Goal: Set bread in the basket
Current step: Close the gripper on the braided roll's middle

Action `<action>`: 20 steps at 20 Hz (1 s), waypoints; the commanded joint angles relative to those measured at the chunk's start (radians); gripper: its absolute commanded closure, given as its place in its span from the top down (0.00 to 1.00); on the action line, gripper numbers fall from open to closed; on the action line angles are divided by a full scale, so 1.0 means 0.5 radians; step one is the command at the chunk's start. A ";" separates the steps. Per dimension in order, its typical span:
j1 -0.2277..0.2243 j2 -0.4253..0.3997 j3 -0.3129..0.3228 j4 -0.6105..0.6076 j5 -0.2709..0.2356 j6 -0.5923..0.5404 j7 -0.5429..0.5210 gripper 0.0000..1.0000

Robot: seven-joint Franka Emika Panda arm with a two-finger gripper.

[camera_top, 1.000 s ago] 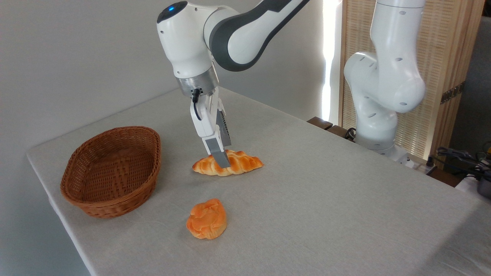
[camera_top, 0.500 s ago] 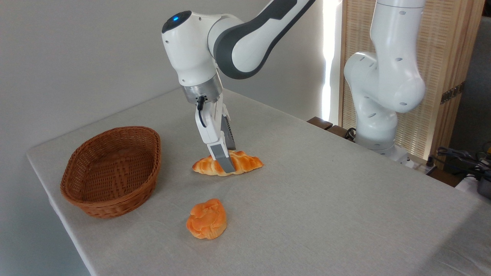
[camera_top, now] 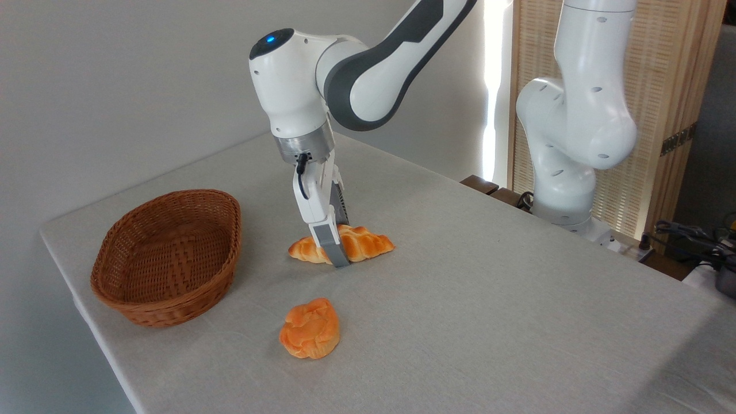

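Note:
The bread (camera_top: pixel 371 244), a long braided golden-brown loaf, lies flat on the grey tablecloth near the table's middle. My gripper (camera_top: pixel 342 246) points down over the loaf's middle, open, one finger on each side of it. The near finger (camera_top: pixel 332 244) crosses the loaf's front, with its tip at the cloth. The far finger goes down behind the loaf, and its tip is hidden. The basket (camera_top: pixel 167 305), oval brown wicker, stands to the left near the table's left edge with nothing in it.
A rounder, deep-orange knotted bun (camera_top: pixel 310 329) lies on the cloth in front of the loaf. The arm's white base (camera_top: pixel 566 190) stands at the table's far right edge. Cables (camera_top: pixel 690 233) lie beyond it, in front of a slatted wooden screen.
The gripper has come down over the loaf. Its near fingertip has dropped from the loaf's top to the cloth. Loaf, bun and basket have not moved.

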 commanded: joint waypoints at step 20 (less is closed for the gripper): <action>-0.004 -0.030 0.035 0.250 -0.006 -0.268 0.037 0.26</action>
